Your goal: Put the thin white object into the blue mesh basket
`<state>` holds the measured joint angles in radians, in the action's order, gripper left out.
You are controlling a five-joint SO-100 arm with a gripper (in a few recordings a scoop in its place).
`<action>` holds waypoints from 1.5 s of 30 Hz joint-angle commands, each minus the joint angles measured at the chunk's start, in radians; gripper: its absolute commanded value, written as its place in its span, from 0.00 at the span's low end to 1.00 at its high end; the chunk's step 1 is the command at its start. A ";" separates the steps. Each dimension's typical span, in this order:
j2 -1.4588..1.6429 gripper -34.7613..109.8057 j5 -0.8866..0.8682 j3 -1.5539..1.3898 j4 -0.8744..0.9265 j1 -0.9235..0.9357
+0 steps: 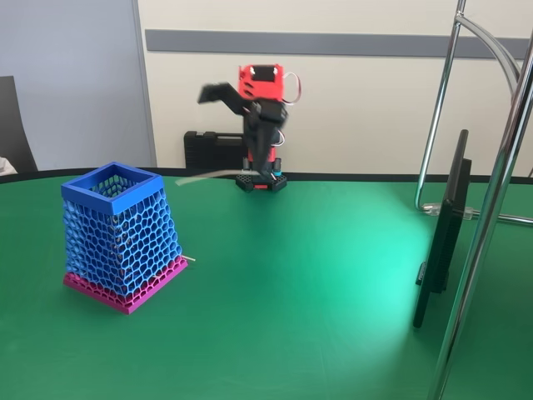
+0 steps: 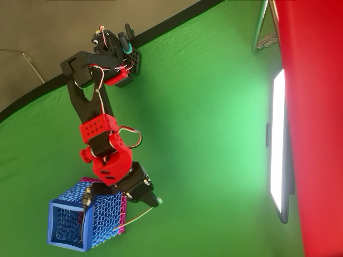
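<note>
The blue mesh basket (image 1: 117, 229) stands on its magenta base at the left of the green table, with its open rim up; the overhead view has it at the bottom left (image 2: 69, 222). The thin white object (image 1: 208, 176) is a slender, curved strip held in the air to the right of the basket, about level with the rim. Seen from overhead, the strip (image 2: 134, 218) runs from the fingertips toward the basket's side. My gripper (image 1: 256, 164) (image 2: 154, 202), on the red and black arm, is shut on the strip's right end.
A short pale stick tip (image 1: 190, 260) pokes out at the basket's base. A flat screen on a stand (image 1: 441, 242) (image 2: 278, 144) and chrome poles (image 1: 491, 208) stand on the right. A black case (image 1: 212, 150) lies behind the table.
</note>
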<state>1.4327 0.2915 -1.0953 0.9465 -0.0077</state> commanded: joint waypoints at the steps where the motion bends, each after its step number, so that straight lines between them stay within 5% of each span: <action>1: 0.094 0.25 -0.055 -0.008 -0.091 0.069; 21: 0.118 0.25 -0.644 -0.146 -0.249 0.344; 32: 0.250 0.36 -1.009 -0.374 -0.434 0.518; 45: 0.413 0.39 -1.032 -0.607 -0.621 0.604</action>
<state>1.7748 -0.7563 -1.6966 0.3436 0.5937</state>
